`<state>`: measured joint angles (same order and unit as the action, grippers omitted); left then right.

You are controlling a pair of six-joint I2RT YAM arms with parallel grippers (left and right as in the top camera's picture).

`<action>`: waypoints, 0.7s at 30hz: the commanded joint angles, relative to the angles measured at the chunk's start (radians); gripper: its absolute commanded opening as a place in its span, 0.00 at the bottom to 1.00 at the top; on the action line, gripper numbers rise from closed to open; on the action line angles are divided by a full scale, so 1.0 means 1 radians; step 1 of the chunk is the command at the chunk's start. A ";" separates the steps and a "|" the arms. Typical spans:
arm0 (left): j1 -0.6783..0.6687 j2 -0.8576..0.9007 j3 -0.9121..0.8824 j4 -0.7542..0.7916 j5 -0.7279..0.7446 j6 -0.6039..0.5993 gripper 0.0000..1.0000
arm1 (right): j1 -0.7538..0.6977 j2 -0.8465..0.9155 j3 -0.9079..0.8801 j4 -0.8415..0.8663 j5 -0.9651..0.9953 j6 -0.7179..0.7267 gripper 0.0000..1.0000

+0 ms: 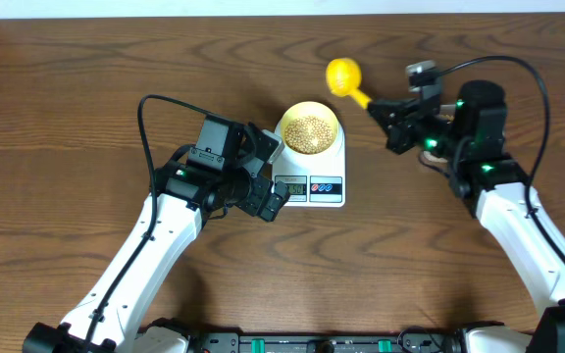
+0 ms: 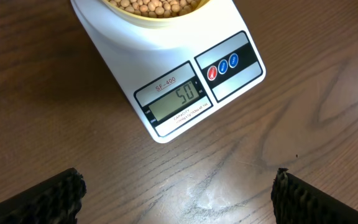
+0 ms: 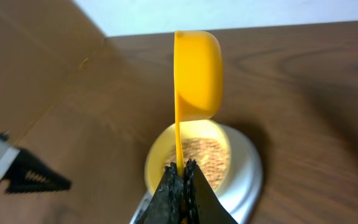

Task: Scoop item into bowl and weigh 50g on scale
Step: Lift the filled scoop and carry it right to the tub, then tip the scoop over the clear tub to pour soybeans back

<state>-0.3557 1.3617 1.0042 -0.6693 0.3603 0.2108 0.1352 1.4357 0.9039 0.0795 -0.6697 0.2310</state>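
The pale yellow bowl point(image 1: 310, 129) sits on the white scale point(image 1: 314, 181) and holds many tan beans point(image 1: 310, 128). In the left wrist view the scale point(image 2: 185, 93) display reads 50, with the beans point(image 2: 154, 5) at the top edge. My left gripper point(image 1: 271, 192) is open and empty, just left of the scale's front; its fingertips point(image 2: 178, 193) frame bare table. My right gripper point(image 1: 388, 120) is shut on the handle of a bright yellow scoop point(image 1: 343, 75), held up to the right of the bowl. The right wrist view shows the scoop point(image 3: 196, 74) turned on edge above the bowl point(image 3: 188, 155).
The wooden table point(image 1: 86, 118) surrounds the scale. A black cable point(image 1: 155, 103) loops from the left arm. The table's far edge meets a pale wall point(image 3: 229, 12) in the right wrist view.
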 commanded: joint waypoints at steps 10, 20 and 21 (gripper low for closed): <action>-0.001 0.004 -0.006 0.000 -0.006 0.013 0.98 | -0.261 -0.018 0.008 0.035 0.035 0.034 0.01; -0.001 0.004 -0.006 0.000 -0.006 0.013 0.98 | -0.387 -0.018 0.009 0.033 0.001 0.220 0.01; -0.001 0.004 -0.006 0.000 -0.006 0.013 0.98 | -0.387 -0.018 0.009 0.033 0.001 0.225 0.01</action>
<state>-0.3557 1.3617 1.0042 -0.6693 0.3603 0.2108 -0.2481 1.4357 0.9039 0.1123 -0.6403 0.3988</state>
